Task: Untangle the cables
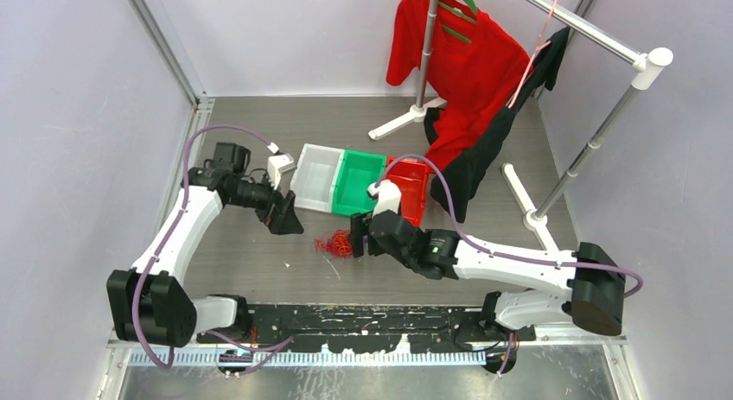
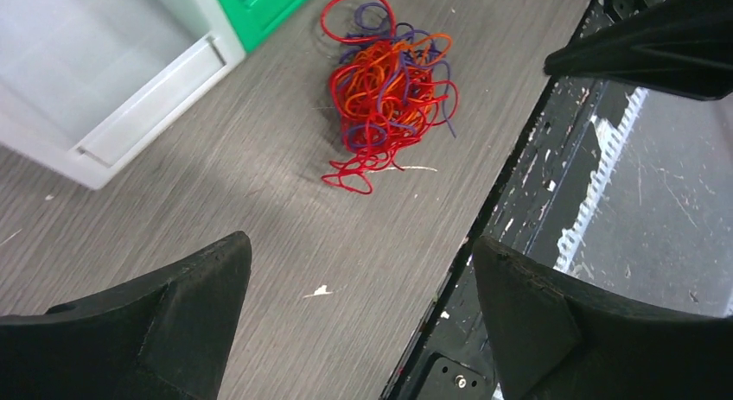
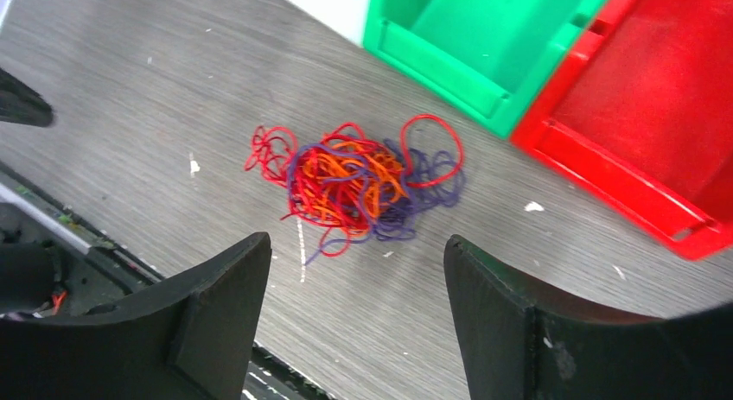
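Cables [image 1: 335, 243] lie tangled on grey woodgrain table [image 1: 251, 266]; left tool [image 2: 359, 246] and right tool [image 3: 356, 244] gape empty.

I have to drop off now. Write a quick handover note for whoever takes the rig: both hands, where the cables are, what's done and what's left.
Left hand: open, empty, above the table, clear of the tangle.
Right hand: open, empty, pointed at the tangle, not touching it.
Cables: one red, orange and purple knot on the table between the two hands, near the green bin but apart from it.
Done: nothing that shows; no strand lies apart from the knot.
Left: grip the knot and pull every strand free.
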Controlling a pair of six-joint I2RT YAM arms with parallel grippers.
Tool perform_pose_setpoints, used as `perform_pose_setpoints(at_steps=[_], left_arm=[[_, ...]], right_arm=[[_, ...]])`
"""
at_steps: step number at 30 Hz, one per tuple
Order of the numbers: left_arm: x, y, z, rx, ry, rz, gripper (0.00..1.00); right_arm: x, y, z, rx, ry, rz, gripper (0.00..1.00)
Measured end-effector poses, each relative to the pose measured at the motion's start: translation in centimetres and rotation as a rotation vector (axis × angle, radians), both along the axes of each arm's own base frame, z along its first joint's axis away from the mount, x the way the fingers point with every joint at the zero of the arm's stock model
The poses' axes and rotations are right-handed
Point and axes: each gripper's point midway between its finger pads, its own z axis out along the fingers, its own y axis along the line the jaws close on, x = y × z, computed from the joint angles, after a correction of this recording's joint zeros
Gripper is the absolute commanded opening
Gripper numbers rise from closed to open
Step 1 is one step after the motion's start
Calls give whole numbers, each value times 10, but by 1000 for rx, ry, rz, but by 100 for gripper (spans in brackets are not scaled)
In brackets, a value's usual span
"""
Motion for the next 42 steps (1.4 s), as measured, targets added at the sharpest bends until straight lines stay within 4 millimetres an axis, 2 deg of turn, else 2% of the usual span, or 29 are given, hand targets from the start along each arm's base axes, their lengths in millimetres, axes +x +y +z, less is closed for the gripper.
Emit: perform_pose_setpoints(at_steps=[3,8,13,20,25,30,38,42], left_arm=[[-5,-10,-4,4,15,-50,96],[-12,-31,-24,18,85,-139,87],[-17,-47,-50,43,180,-209,71],[-4,-65,-71,84,229,-258,63],[-1,-69,-74,93,216,-266,58],[5,-75,-79,111,174,-265,46],[8,-75,-95,155,140,-247,17],[10,-74,-91,165,117,-231,2]], right_arm=[[0,12,-1,9,19,37,73],[3,13,-3,36,68,55,70],[8,10,-6,67,108,42,67],[0,-3,-26,61,157,26,67],[-1,-9,-19,90,144,18,66],[-1,-10,-13,108,135,16,65],[-8,-14,-15,93,157,31,72],[-13,-20,-13,81,163,40,71]])
